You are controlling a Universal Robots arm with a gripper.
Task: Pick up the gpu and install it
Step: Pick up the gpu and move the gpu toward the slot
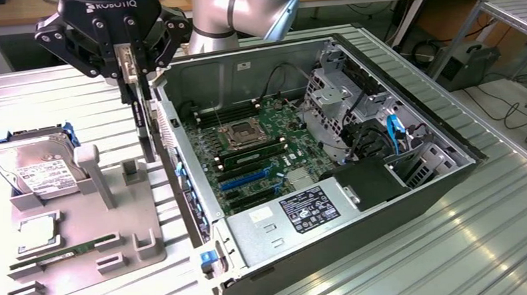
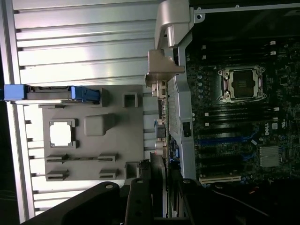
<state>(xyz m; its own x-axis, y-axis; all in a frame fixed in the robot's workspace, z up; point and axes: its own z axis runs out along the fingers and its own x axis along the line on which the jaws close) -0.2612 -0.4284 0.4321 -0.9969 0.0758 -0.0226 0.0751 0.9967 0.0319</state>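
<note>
Transport was the step in hand; pincer clenched on the graphics card, hanging edge-down beside the computer case; seating likely called for alignment over a blue slot.

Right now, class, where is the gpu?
At the exterior view's left, the gpu hangs upright, edge-on, in the gripper over the gap next to the grey parts tray, right beside the wall of the open computer case.

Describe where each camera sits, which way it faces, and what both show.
Exterior view: raised off the arm, looking down into the computer case; arm and end effector gripping the gpu show.
Wrist view: on the wrist, looking down along the gpu; end effector fingers show.
Shared: gpu, computer case, parts tray.
</note>
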